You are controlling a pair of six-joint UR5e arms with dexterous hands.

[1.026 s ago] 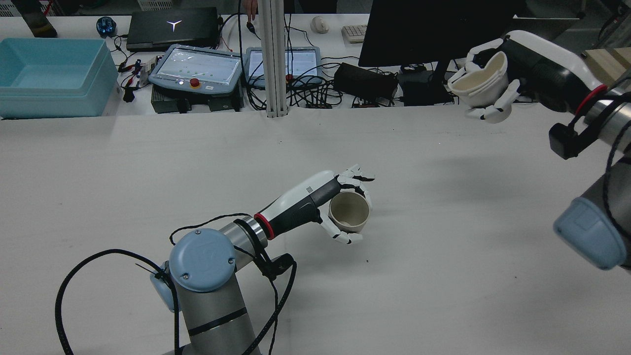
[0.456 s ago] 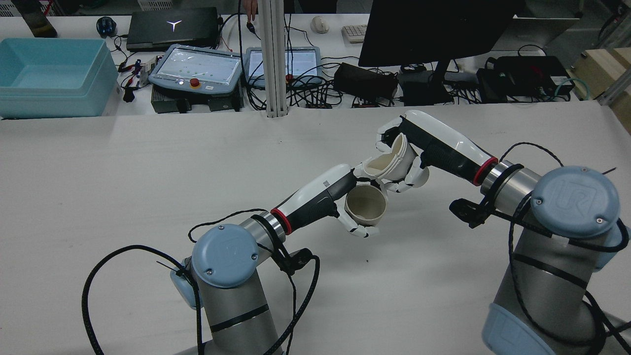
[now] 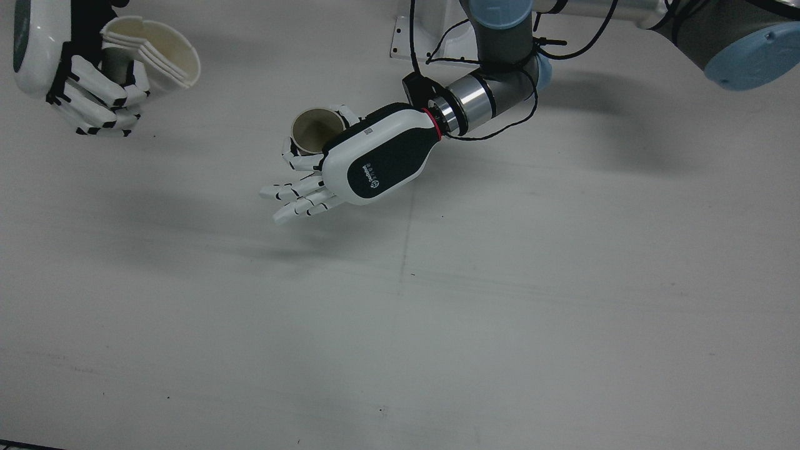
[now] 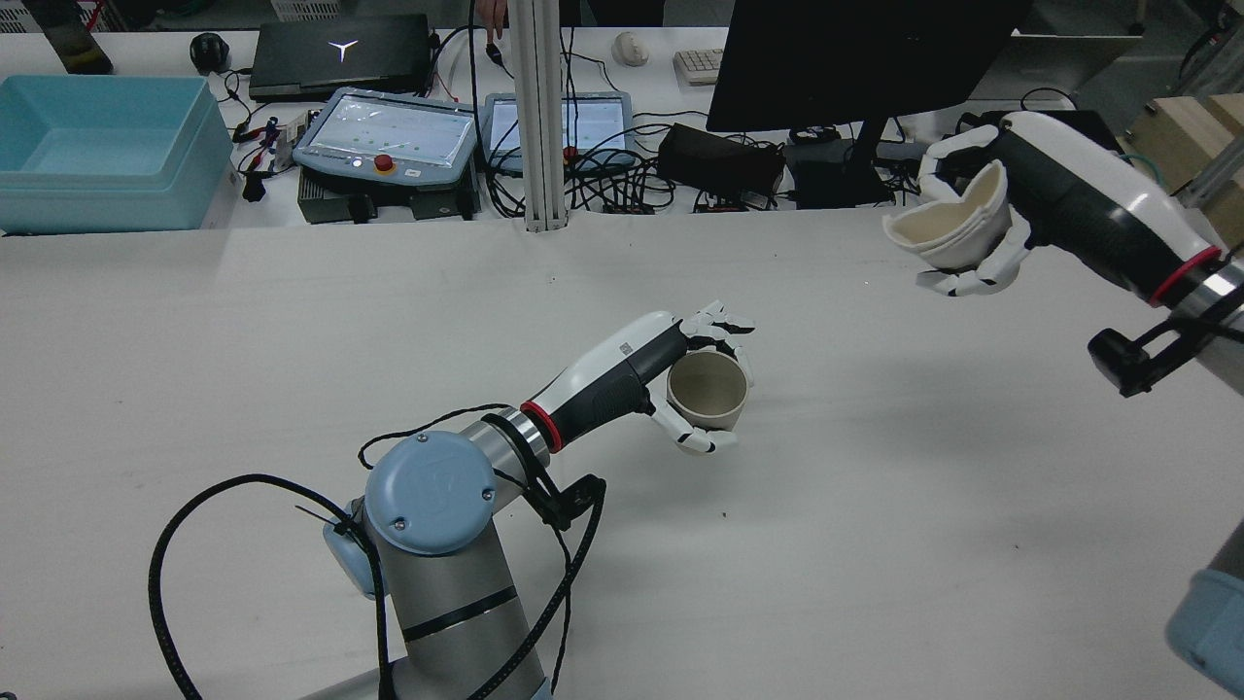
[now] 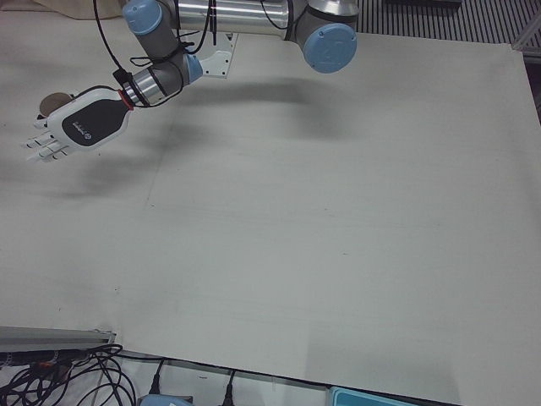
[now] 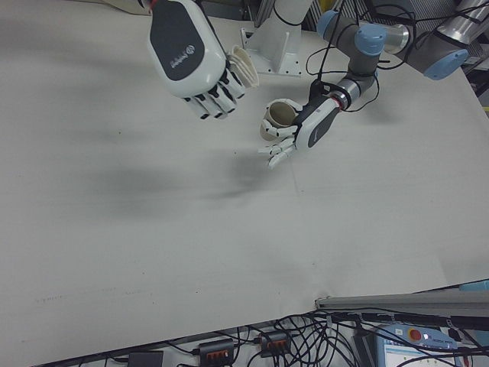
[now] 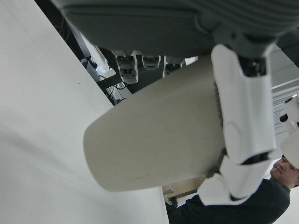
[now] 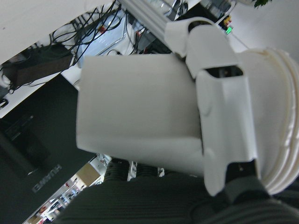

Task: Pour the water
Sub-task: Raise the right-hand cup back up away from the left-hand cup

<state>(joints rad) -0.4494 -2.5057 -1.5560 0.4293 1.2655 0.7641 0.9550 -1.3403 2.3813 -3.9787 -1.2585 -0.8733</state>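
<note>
**Station count**

Robot arms: two, each ending in one hand: left hand [image 4: 680,374], right hand [image 4: 982,228].
Cups: one single beige cup [image 4: 708,391] in the left hand; one nested stack of white cups [image 4: 948,233] in the right hand, number in the stack not countable.
Work table [image 4: 292,340]: one.
Behind it: two teach pendants [image 4: 389,136], one blue bin [image 4: 102,151], one closed laptop [image 4: 340,53], one dark monitor [image 4: 855,58], one mouse [image 4: 630,47].
</note>
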